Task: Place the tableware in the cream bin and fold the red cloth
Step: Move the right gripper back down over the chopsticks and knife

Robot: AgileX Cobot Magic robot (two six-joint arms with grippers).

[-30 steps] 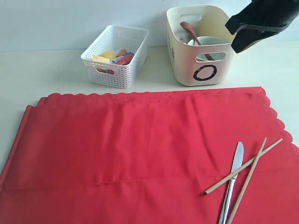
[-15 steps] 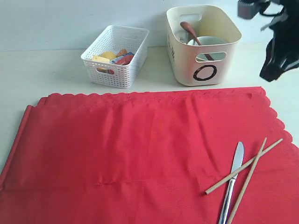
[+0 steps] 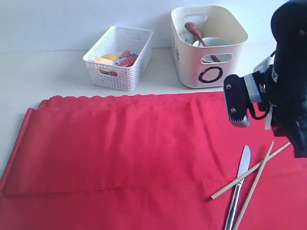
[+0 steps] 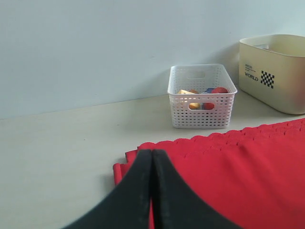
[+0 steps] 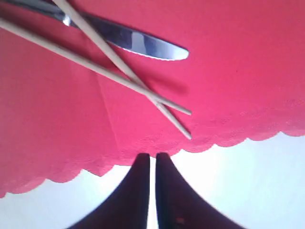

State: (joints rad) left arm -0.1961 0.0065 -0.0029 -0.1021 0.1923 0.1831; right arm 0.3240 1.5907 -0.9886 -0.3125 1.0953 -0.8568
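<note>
Two pale chopsticks [image 3: 225,188] crossed over silver knife [image 3: 244,159], scalloped red cloth [image 3: 120,153] beneath

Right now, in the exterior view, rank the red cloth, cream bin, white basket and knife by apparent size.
1. red cloth, by far
2. cream bin
3. white basket, only slightly smaller-looking than the bin
4. knife, partly cut off by the frame edge

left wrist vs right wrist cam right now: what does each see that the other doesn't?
Left wrist only: white basket of food, cream bin, back wall, left claw, shut. Right wrist only: knife and crossed chopsticks lying on the cloth, right claw near its scalloped edge. Both: the red cloth and the pale table.
</note>
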